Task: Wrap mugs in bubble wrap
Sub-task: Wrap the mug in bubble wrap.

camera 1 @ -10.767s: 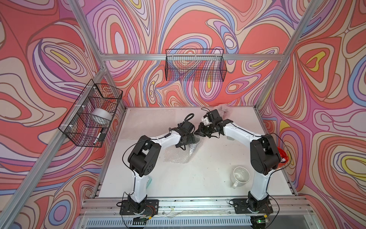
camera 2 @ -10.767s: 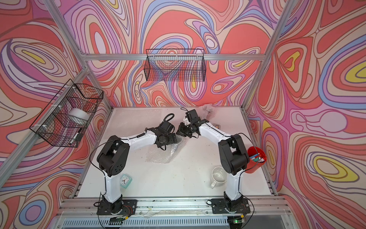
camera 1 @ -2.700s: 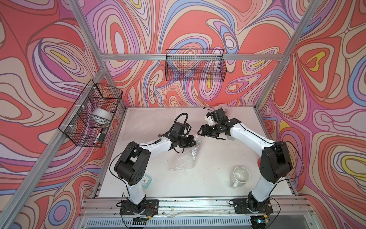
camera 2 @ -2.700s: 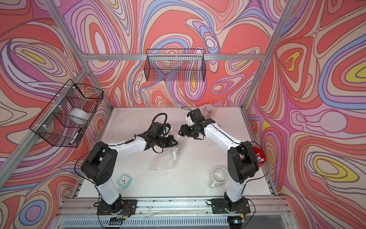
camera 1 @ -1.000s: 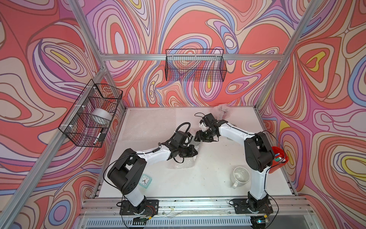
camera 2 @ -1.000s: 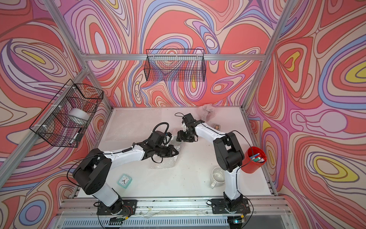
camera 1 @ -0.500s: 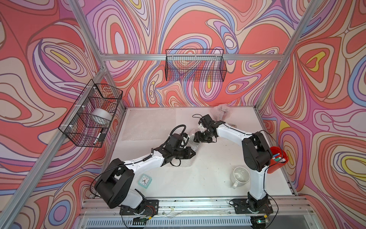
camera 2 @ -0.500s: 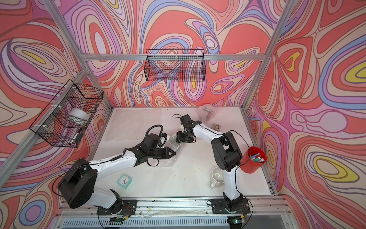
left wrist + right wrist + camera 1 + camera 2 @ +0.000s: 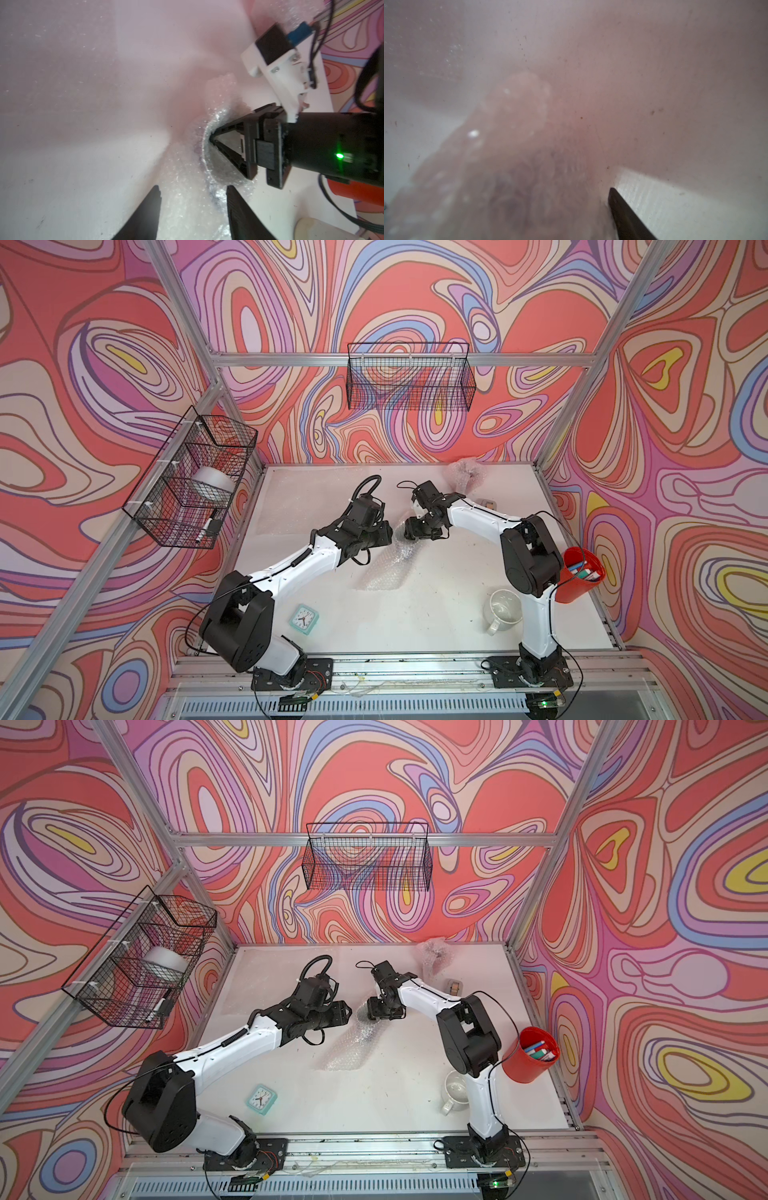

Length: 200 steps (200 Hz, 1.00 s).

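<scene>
From above, in a top view: left gripper [image 9: 388, 532] and right gripper [image 9: 407, 531] tip to tip at mid-table, a wrapped mug [image 9: 400, 526] between them, partly hidden by the right gripper. Loose tail of its bubble wrap [image 9: 386, 570] trailing toward the front edge. Cannot tell the width of either pair of jaws from here. Scattered on the table [image 9: 415, 639]: a teal clock [image 9: 304, 617] front left, a bare white mug [image 9: 504, 611] front right just beside the right arm, a red cup [image 9: 579, 578] of markers at the right edge, a wrapped bundle [image 9: 465, 475] at the back, a flat spare sheet [image 9: 307, 497] back left. On the left wall, a wire basket [image 9: 166, 526] with a white roll [image 9: 210, 485] inside.

Left wrist view, closer in: own fingers [image 9: 145, 218] standing well apart, wrap lying in the gap. Across from them, right gripper's fingers poking into the mug's open mouth, rim cloaked in wrap; cannot tell whether clamped on it.

Right wrist view: mostly blur. Wrap close before the lens, one finger lost behind it, a single dark finger [image 9: 623, 216] showing, table beyond.
</scene>
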Tool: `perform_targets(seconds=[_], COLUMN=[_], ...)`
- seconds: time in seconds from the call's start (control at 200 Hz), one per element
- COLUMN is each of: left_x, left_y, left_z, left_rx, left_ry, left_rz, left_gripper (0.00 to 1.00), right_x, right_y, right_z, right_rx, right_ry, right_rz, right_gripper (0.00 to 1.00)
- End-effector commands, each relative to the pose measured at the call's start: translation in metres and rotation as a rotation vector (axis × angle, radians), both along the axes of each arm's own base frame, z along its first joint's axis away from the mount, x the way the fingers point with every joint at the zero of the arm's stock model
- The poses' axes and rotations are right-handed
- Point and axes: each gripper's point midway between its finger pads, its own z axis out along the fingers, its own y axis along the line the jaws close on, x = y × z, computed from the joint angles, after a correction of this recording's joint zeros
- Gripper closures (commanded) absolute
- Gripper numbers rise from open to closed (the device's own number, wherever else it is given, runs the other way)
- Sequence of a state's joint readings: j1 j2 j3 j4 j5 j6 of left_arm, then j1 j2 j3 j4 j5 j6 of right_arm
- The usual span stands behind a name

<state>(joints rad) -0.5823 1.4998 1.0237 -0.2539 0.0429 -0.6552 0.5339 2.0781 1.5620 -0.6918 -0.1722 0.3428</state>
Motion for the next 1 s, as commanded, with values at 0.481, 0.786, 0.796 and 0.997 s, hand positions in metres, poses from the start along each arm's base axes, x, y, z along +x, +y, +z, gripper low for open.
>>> perform_targets(seconds=[0.481,0.786,0.796,0.997], left_x=[-0.09,-0.115,-0.115,-0.123], left_y=[0.062,0.044,0.044,0.048], left_z=[-0.087,-0.098,-0.099,-0.111], left_rx=[0.172,0.087,0.087,0.103], left_ry=[0.293,0.334,0.336,0.359], left_rz=[0.09,0.053,0.054,0.064], left_gripper=[0.41,0.39,0.39,0.41], right_x=[-0.029,-0.029,-0.029,-0.029], right_y=[-0.043,-0.043,-0.043,-0.042], right_z=[-0.055,-0.055,-0.055,-0.055], right_rx=[-0.247,-0.249,-0.25,-0.246], right_ry=[0.133,0.135,0.136,0.136], right_rz=[-0.022,-0.021,-0.02,-0.02], right_gripper=[0.4,0.4,0.41,0.41])
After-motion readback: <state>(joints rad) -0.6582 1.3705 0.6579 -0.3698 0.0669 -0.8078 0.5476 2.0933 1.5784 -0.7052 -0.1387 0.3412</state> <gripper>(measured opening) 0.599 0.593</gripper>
